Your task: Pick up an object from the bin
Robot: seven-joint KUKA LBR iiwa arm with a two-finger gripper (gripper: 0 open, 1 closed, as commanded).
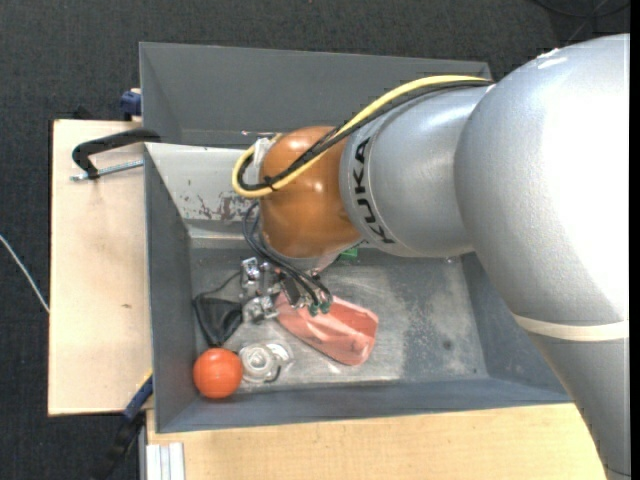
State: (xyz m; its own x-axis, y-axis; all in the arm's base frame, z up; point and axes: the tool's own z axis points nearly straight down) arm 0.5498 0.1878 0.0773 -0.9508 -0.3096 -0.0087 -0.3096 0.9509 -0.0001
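Gripper point(268, 293) low in the bin point(440, 328), near the floor; spread or pressed together, cannot tell. Just at its lower right, perhaps touching, a pink soft pouch-like thing point(340, 333), probably the easiest pick. Just left, a black crumpled piece point(214, 315); below, a clear plastic piece point(262, 361), then an orange ball point(217, 373). To do well: centre over the pink thing's near end, descend straight, close firmly, avoid snagging the black piece. Orange wrist cover point(300, 203) tipped steeply downward above, arm entering from the right.
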